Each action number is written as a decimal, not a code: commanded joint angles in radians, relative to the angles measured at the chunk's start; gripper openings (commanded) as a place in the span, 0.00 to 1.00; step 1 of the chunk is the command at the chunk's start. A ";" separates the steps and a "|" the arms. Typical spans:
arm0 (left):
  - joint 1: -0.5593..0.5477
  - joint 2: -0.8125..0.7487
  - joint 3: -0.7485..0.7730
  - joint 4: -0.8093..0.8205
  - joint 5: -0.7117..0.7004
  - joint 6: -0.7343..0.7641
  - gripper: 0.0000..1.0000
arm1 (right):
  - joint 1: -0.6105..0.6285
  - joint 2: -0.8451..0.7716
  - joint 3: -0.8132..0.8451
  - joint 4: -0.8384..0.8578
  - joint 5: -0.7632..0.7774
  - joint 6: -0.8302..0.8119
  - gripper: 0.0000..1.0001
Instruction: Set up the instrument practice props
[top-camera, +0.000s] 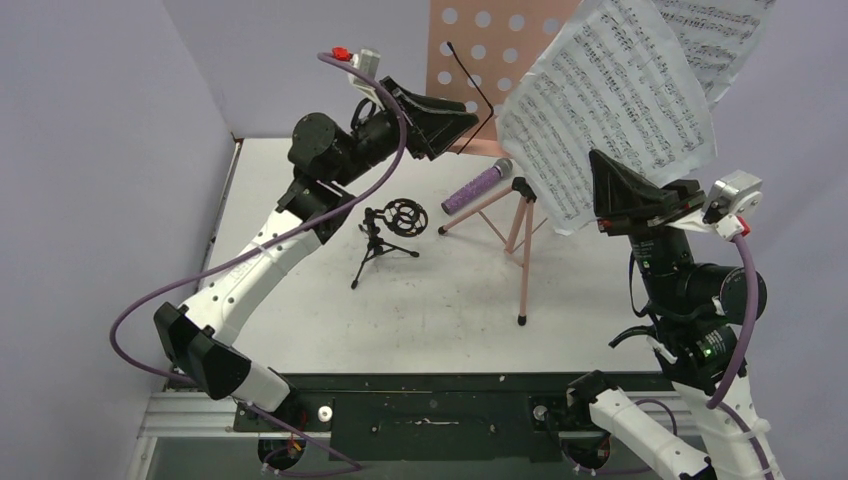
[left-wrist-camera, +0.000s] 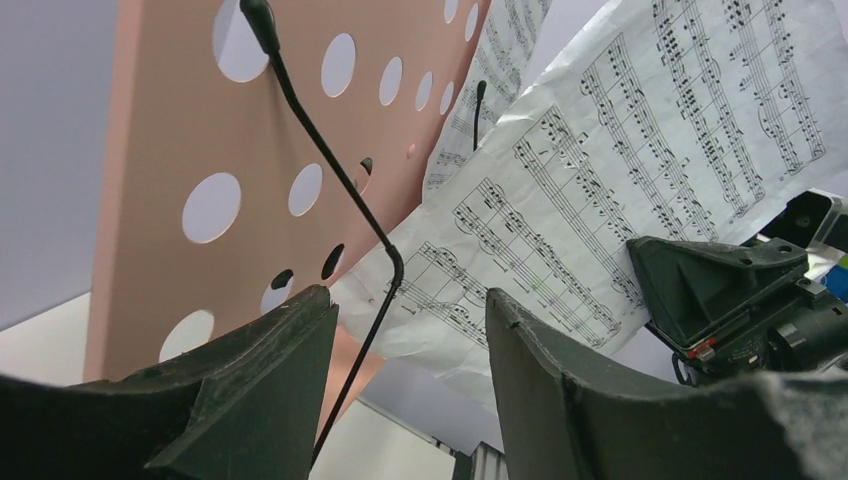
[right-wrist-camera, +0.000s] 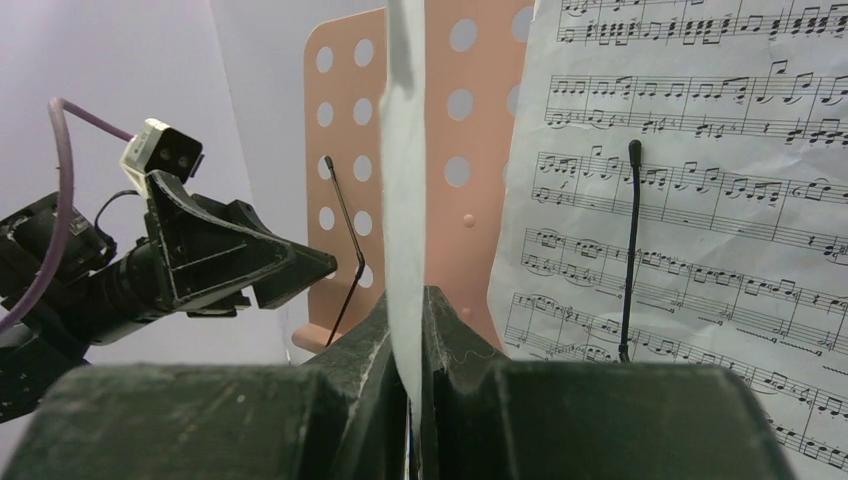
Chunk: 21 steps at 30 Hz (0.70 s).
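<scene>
The pink perforated music stand (top-camera: 470, 45) stands at the back on tripod legs (top-camera: 522, 250). One white sheet-music page (right-wrist-camera: 700, 200) lies on its desk under a black wire arm (right-wrist-camera: 630, 250). My right gripper (top-camera: 600, 175) is shut on a second sheet-music page (top-camera: 610, 105), held up in front of the stand; it shows edge-on in the right wrist view (right-wrist-camera: 405, 150). My left gripper (top-camera: 468, 122) is open and empty beside the stand's left wire arm (left-wrist-camera: 330, 160). The glittery purple microphone (top-camera: 475, 188) lies on the table by the legs. The black tripod mic stand (top-camera: 385, 232) stands left of it.
Grey walls enclose the white table (top-camera: 440, 300) on the left, back and right. The stand's pink legs spread over the middle of the table. The two arms face each other across the stand, the left gripper showing in the right wrist view (right-wrist-camera: 290, 265).
</scene>
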 joint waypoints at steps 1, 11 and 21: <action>-0.029 0.051 0.105 0.045 0.006 -0.011 0.54 | 0.004 0.012 0.039 0.052 0.019 0.002 0.05; -0.052 0.108 0.195 -0.066 -0.078 0.021 0.46 | 0.005 0.037 0.062 0.050 0.010 0.012 0.05; -0.064 0.137 0.235 -0.093 -0.078 0.018 0.42 | 0.005 0.062 0.076 0.051 0.013 0.009 0.05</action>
